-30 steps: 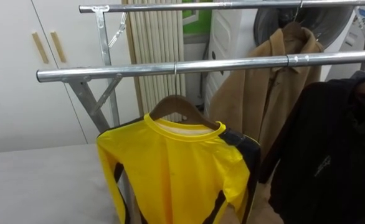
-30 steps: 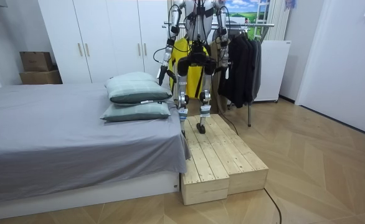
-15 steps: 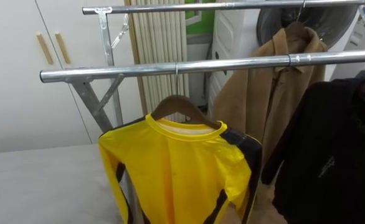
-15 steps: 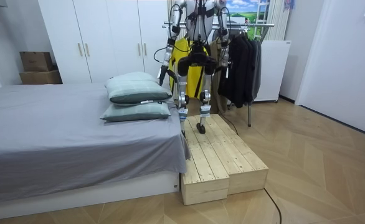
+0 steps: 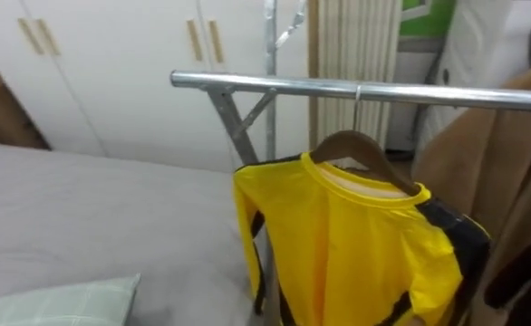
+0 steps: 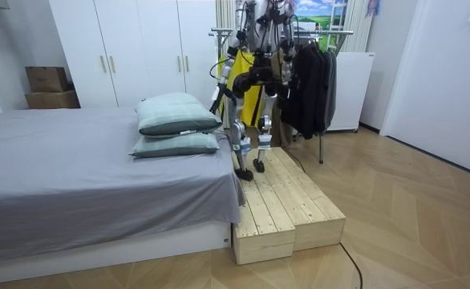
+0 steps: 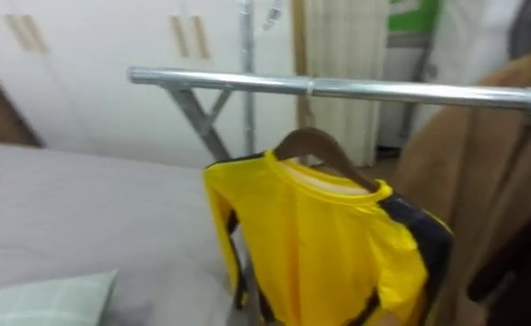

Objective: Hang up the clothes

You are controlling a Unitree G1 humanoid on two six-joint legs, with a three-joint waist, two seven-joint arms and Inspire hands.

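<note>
While the robot stands at the far end of the pale plank platform beside the bed, close to the clothes rack, the yellow shirt is already hanging there. It sits on a curved brown wooden hanger, whose thin wire hook loops over the rack's round, bright metal rail. The shirt's cloth looks smooth and slightly glossy, with a narrow round collar, black panels at the shoulder and side, and one sleeve falling straight down. Below the rail's free end, flat metal braces slant down to an upright post. Just beside the shirt, on the robot's right, a tan coat of thicker, matte cloth drapes in broad folds. In the room view, dark garments hang further along the rack. A beige panel of narrow vertical slats stands behind the rail, next to white wardrobe doors with slim wooden bar handles. The bed's grey cover lies flat and soft, and a pale green checked pillow shows at the lower edge. The left hand and right hand hang by the body in the room view, too small there to tell whether either is released or clenched.
</note>
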